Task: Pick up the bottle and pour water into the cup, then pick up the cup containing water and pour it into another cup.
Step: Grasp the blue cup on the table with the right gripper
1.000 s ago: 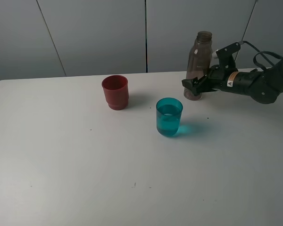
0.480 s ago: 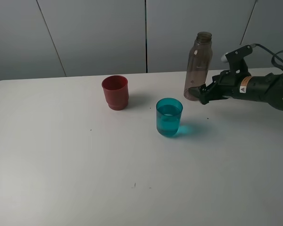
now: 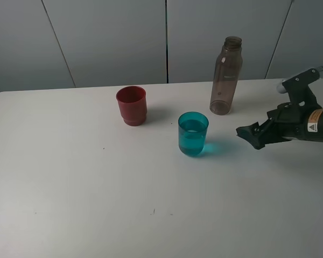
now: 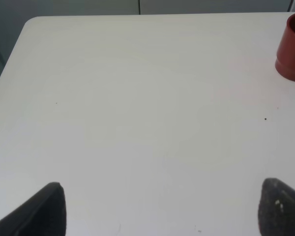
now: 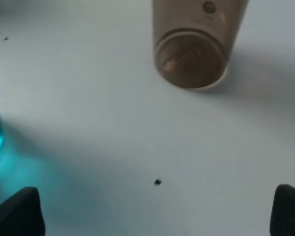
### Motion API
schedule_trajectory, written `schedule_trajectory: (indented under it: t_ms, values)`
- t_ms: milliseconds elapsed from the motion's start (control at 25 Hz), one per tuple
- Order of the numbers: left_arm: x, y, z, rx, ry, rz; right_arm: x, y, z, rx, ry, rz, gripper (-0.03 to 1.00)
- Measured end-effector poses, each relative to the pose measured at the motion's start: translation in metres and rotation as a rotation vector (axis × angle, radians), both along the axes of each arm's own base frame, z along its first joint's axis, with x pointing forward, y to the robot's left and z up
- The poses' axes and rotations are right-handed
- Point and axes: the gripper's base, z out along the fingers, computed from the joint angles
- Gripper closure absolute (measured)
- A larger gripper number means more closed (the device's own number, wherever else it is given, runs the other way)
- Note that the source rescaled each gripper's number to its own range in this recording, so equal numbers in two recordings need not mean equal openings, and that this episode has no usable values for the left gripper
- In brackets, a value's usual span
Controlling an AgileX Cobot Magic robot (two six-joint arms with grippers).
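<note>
Bottle (image 3: 225,75) upright near table (image 3: 70,188) edge | right end effector (image 3: 248,135) apart, seemingly spread

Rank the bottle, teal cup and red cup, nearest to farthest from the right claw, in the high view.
1-2. The bottle, behind the right claw, and teal cup, left of it: too close to call.
3. The red cup, far left.

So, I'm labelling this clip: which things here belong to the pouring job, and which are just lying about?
Job: bottle, teal cup with water in it, red cup, right gripper.
Just there: table, grey wall panels, a few dark specks on the table.
</note>
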Motion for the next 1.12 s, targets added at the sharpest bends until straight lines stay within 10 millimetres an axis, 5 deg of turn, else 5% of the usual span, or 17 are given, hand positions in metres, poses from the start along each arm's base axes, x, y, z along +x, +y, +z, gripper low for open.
schedule_trajectory:
  t_ms: [240,440,720,1120]
  values:
    - [0.000,0.000,0.000,0.000,0.000,0.000,-0.042,0.014,0.002,0.078,-0.031,0.123,-0.03]
    - [0.000,0.000,0.000,0.000,0.000,0.000,-0.050,0.018,-0.004,0.081,-0.012,0.196,-0.03]
    - [0.000,0.000,0.000,0.000,0.000,0.000,-0.052,0.034,-0.026,0.024,0.015,0.326,-0.03]
    - [0.000,0.000,0.000,0.000,0.000,0.000,-0.016,0.051,-0.043,0.047,-0.016,0.386,-0.03]
